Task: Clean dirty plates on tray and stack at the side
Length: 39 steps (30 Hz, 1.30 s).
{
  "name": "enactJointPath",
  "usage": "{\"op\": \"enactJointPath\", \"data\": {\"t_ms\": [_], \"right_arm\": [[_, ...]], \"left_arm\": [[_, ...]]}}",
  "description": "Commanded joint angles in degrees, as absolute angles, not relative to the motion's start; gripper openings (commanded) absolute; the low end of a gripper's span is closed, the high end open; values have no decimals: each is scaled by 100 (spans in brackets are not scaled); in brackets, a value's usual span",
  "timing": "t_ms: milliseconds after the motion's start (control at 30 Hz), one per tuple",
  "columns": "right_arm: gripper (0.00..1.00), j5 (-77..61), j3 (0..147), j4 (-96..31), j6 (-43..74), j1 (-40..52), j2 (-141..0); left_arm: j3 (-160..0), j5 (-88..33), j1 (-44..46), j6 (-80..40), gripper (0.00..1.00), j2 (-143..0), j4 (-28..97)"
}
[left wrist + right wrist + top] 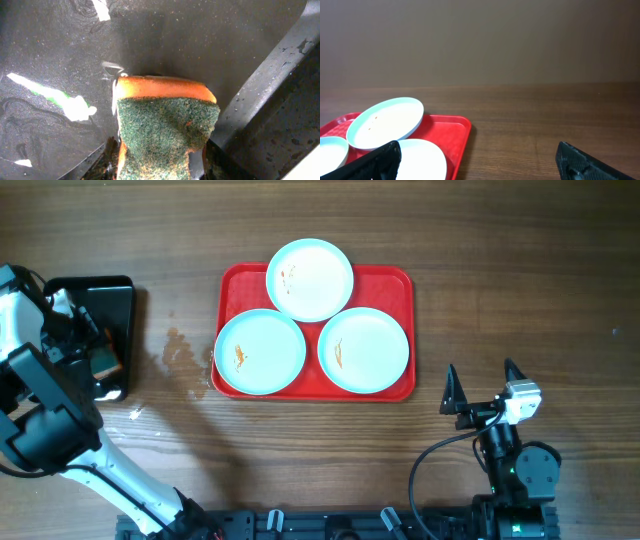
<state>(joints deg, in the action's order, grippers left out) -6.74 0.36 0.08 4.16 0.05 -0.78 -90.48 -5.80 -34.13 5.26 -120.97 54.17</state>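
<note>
Since wiping needs a scrubber, the left end effector [159,162] straddles the sponge [167,125] over the black tray [120,300] | right end effector [481,368] wide open, empty, near the worktop [520,260] edge | three smeared plates [310,278] lie unstacked on the red tray [385,285]

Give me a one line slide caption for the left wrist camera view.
Left tool straddling an orange sponge with a green scouring face, glossy black tray beneath.

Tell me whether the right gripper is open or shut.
Open. The right gripper has its two fingers spread wide apart in both the overhead and right wrist views, with nothing held between them.
</note>
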Motion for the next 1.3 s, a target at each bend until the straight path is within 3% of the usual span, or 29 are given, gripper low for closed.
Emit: {"op": "enactJointPath", "data": {"t_ms": [0,200,267,300,333,433,833,1267], "right_arm": [[100,-596,30,38,311,-25,-43],[100,-596,30,36,311,-25,-43],[100,-596,30,36,314,-25,-43],[100,-596,30,36,314,-25,-43],[100,-596,30,36,311,-25,-43],[100,-596,30,38,314,-25,-43],[100,-596,30,36,311,-25,-43],[100,-596,30,36,314,-25,-43]], "left_arm": [[-8888,-523,-3402,576,54,-12173,5382],[-8753,-526,-3402,576,47,-12173,5286],[-8753,-526,-3402,572,18,-12173,5286],[-8753,-526,-3402,574,7,-12173,5293],[-8755,-526,-3402,572,4,-12173,5310],[-8827,-607,-3402,548,4,-12103,5502],[-8938,-3124,-3402,56,4,-10095,5583],[-8938,-3256,-3776,34,4,-9804,5286]]}}
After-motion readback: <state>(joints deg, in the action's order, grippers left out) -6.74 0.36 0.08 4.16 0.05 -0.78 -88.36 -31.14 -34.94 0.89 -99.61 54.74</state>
